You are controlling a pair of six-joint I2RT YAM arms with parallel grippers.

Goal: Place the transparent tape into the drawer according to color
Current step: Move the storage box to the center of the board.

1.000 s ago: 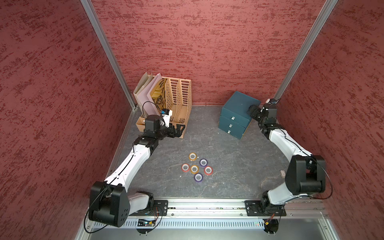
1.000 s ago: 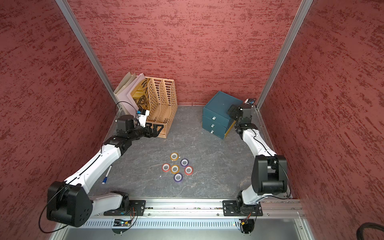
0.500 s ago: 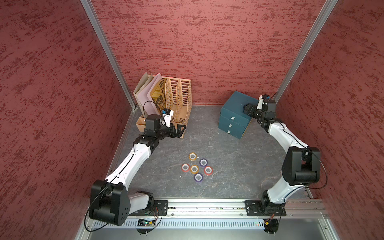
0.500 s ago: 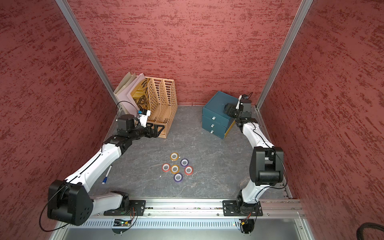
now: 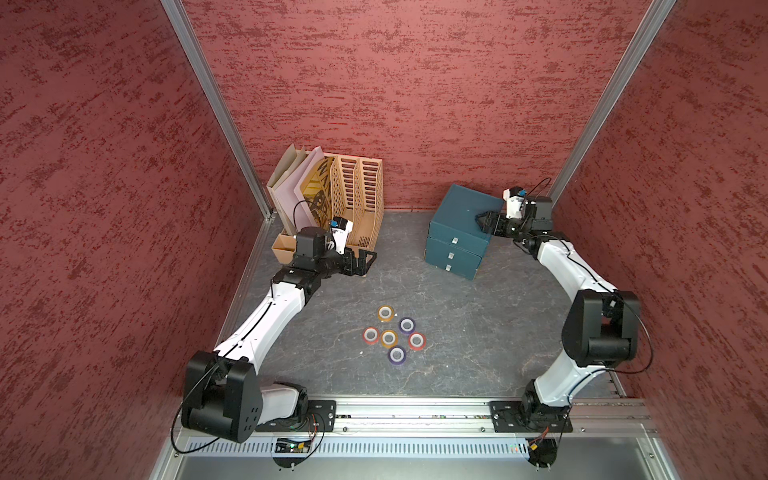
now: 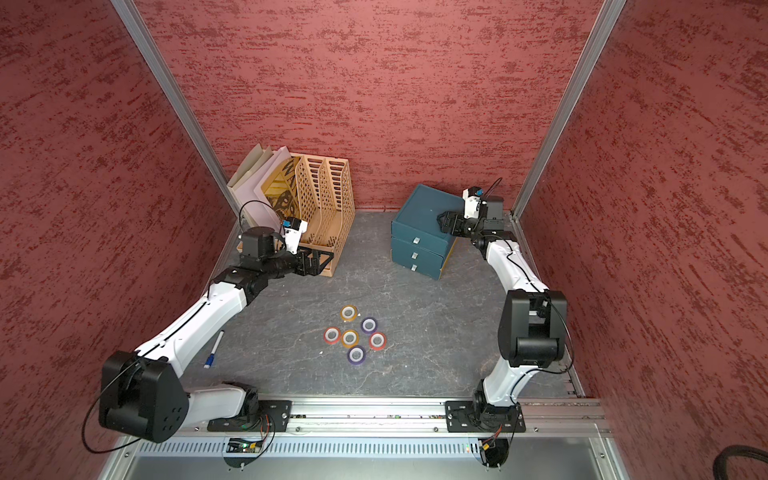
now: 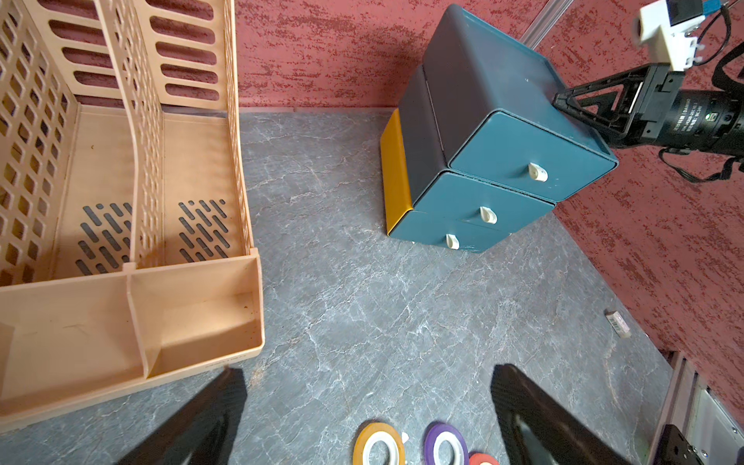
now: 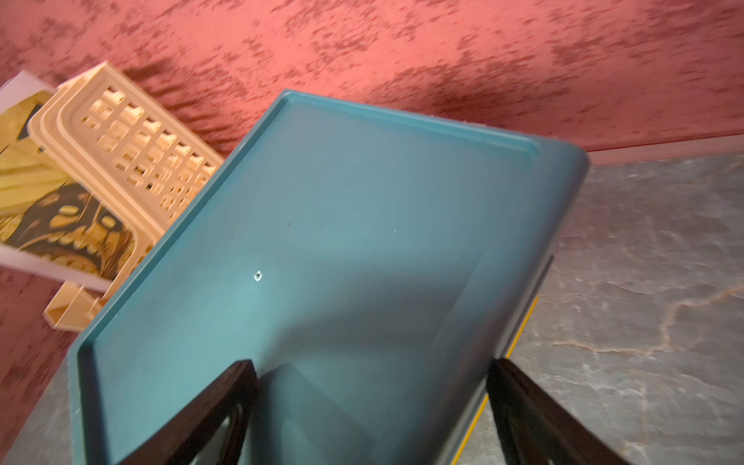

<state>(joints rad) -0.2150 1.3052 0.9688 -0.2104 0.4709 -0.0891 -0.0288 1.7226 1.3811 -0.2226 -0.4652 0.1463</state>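
1. While six rolls of transparent tape (image 5: 388,338) sit clustered on the surface (image 5: 457,332), the drawer (image 5: 459,210) stands shut.
2. Right tool (image 5: 483,222), jaws apart, is over its top, though whether it touches can't be told; pressing down squarely would steady it.
3. Left tool (image 5: 369,262), jaws apart and empty, could take the top pull (image 7: 537,172).

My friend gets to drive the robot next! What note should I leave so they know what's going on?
Left claw: open, empty, by the front of the tan file organizer.
Right claw: open, holding nothing, over the top of the teal drawer chest, at the edge nearest its arm. I can't tell whether it touches.
Tape: all six rolls (two red, two orange, two purple) lie clustered on the table, apart from both claws.
Done: nothing sorted yet. All three drawers are shut.
To do: open the drawers and put each colour pair in its own drawer.
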